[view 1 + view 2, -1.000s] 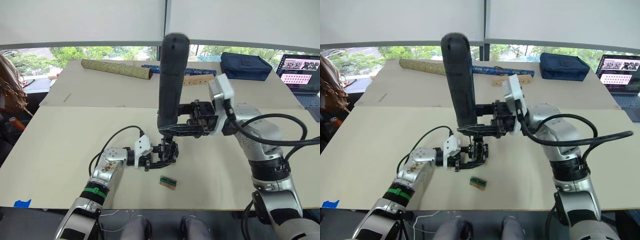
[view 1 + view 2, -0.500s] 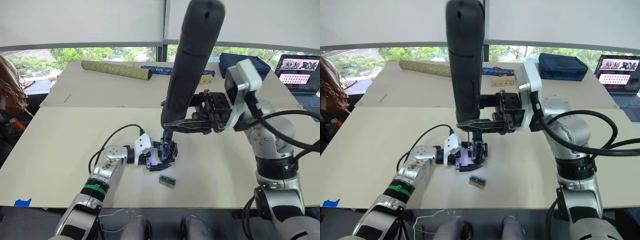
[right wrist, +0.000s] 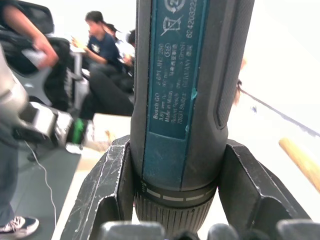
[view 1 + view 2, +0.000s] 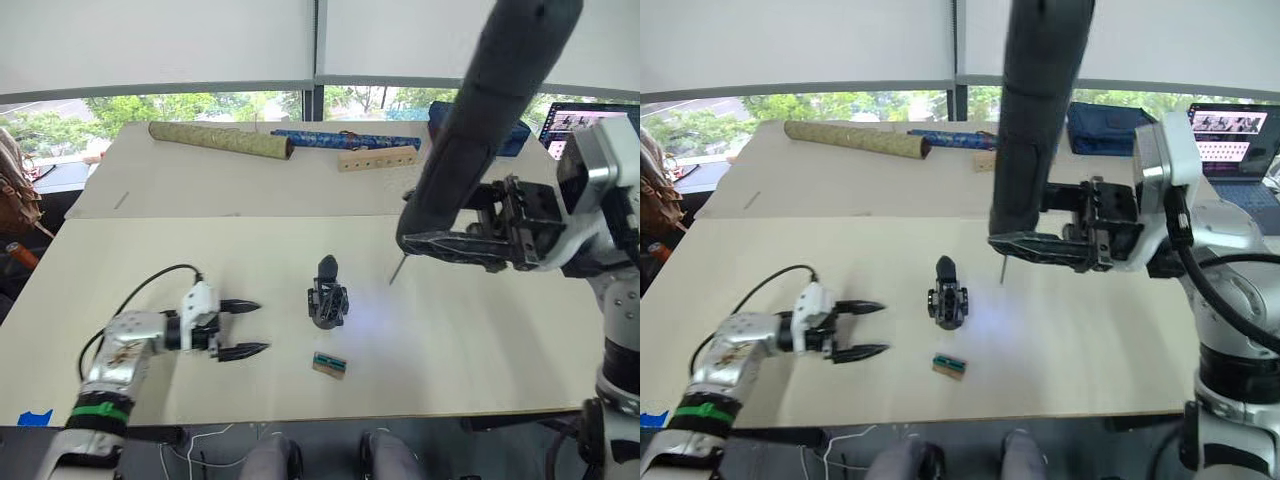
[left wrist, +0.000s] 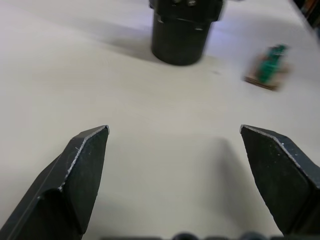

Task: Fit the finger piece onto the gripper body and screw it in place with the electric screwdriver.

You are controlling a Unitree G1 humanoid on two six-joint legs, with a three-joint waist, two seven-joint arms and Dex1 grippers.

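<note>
The gripper body (image 4: pixel 328 300) stands alone mid-table, a pointed black finger rising from its top; I cannot tell the finger piece apart from that finger. My left gripper (image 4: pixel 243 328) lies open on the table to its left, a hand's width away, with nothing between its fingers (image 5: pixel 80 165). The left wrist view shows the gripper body's base (image 5: pixel 180 30) ahead of it. My right gripper (image 4: pixel 425 240) is shut on the electric screwdriver (image 4: pixel 480 120), held tilted in the air to the right of the body. Its metal bit (image 4: pixel 397 268) points down, clear of the body.
A small tan-and-green block (image 4: pixel 330 364) lies just in front of the gripper body. On the far table lie an olive rolled tube (image 4: pixel 220 140), a blue roll (image 4: pixel 330 138), a wooden block (image 4: pixel 378 158) and a laptop (image 4: pixel 565 125). People sit in the background (image 3: pixel 102 45).
My left gripper has let go of the gripper body, opened and drawn back to the left. The right arm has carried the screwdriver up and to the right, off the body.
</note>
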